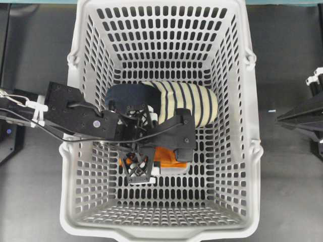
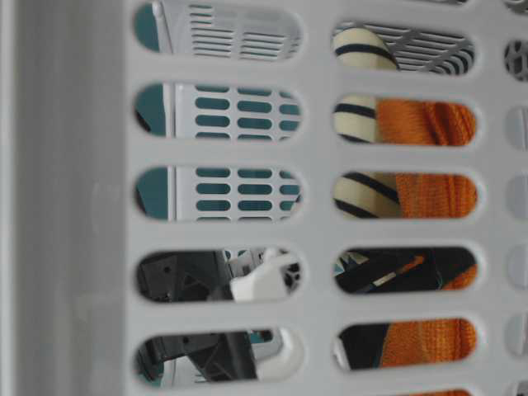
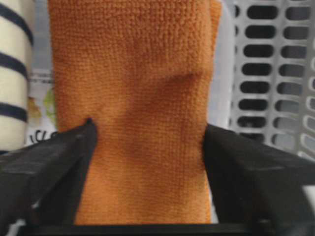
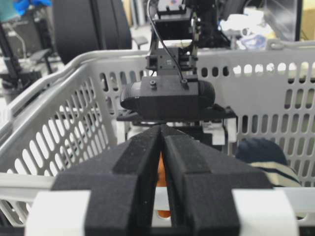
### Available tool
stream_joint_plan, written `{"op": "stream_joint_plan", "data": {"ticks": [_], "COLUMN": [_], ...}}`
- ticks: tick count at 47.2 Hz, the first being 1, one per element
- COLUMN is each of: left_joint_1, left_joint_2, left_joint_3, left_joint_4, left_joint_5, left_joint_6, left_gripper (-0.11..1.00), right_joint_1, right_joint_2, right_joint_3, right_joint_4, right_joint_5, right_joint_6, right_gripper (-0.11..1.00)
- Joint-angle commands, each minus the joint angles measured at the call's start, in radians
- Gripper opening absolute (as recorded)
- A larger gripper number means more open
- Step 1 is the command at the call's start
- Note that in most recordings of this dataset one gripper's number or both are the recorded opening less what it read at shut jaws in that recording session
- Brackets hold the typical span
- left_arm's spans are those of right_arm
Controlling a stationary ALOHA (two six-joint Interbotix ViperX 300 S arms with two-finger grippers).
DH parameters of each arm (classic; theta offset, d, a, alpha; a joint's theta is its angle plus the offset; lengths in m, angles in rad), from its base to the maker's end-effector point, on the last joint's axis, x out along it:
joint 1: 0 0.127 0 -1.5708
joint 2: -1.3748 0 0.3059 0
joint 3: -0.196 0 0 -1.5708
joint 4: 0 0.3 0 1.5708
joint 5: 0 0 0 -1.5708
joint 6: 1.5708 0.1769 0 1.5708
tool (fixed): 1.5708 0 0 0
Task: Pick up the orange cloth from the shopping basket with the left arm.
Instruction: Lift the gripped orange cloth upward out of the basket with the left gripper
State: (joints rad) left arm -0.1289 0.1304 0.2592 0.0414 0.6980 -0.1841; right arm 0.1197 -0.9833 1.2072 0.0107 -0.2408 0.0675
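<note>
A dark grey bench (image 1: 35, 201) fills the overhead view around one light grey shopping basket (image 1: 252, 151) with slotted walls and floor. Inside it lie one navy and cream striped slipper (image 1: 186, 103), near the middle, and one orange cloth (image 1: 169, 157) just below it, mostly covered by the left arm (image 1: 75, 113), which reaches in from the left edge. The left gripper (image 1: 151, 159) points down at the cloth. At the right edge the right arm (image 1: 303, 113) stays outside the basket, well apart from everything in it.

In the table-level view, the basket wall fills the frame and blocks most of the scene. Through its slots, on the right, show orange fabric and the striped slipper; at lower left, black gripper parts and a white piece I cannot identify.

In the left wrist view, the cloth runs down the middle of the frame. The gripper's two black fingers (image 3: 49, 167) stand apart, one at each long edge of the cloth, close against it; whether they press it cannot be told. The slipper sits at the left edge, the basket floor on the right, and a printed white sheet (image 3: 42, 105) peeks out beside the cloth.

In the right wrist view, the right gripper (image 4: 161, 147) is closed, its two padded fingers together and holding nothing. Beyond it are the basket rim, the left arm's camera housing, a sliver of orange, and the slipper at right.
</note>
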Motion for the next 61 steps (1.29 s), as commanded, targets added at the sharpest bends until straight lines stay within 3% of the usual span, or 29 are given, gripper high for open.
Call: {"op": "stream_joint_plan", "data": {"ticks": [1,9,12,22,30,44,61], "left_joint_1": [-0.003,-0.003,-0.002,0.002,0.003,-0.008,-0.012], "left_joint_2": [-0.011,-0.041,-0.058,-0.121,-0.164,-0.152,-0.054], "left_joint_3": [-0.003,-0.034,-0.06,-0.21,-0.377,-0.69,-0.882], "left_joint_4": [0.002,0.003,0.003,0.003,0.003,0.003,0.003], "left_joint_5": [0.0,0.018,0.034,0.17,0.356,0.561,0.758], "left_joint_6": [0.002,0.002,0.002,0.014,0.049,0.051,0.048], "left_gripper": [0.65,0.19,0.08,0.07,0.07,0.07,0.07], "right_joint_1": [0.003,0.002,0.002,0.002,0.002,0.002,0.002], "right_joint_2": [0.003,0.005,0.005,0.005,0.003,0.0,-0.011], "right_joint_3": [-0.006,-0.005,-0.006,-0.005,-0.002,-0.002,0.002], "right_joint_4": [0.003,0.003,0.003,0.002,0.003,0.003,0.003], "right_joint_5": [-0.005,-0.006,-0.008,-0.005,-0.005,-0.005,-0.005], "right_joint_6": [0.0,0.0,0.0,0.0,0.0,0.0,0.0], "right_gripper": [-0.01,-0.01,-0.01,-0.01,-0.01,-0.01,-0.01]}}
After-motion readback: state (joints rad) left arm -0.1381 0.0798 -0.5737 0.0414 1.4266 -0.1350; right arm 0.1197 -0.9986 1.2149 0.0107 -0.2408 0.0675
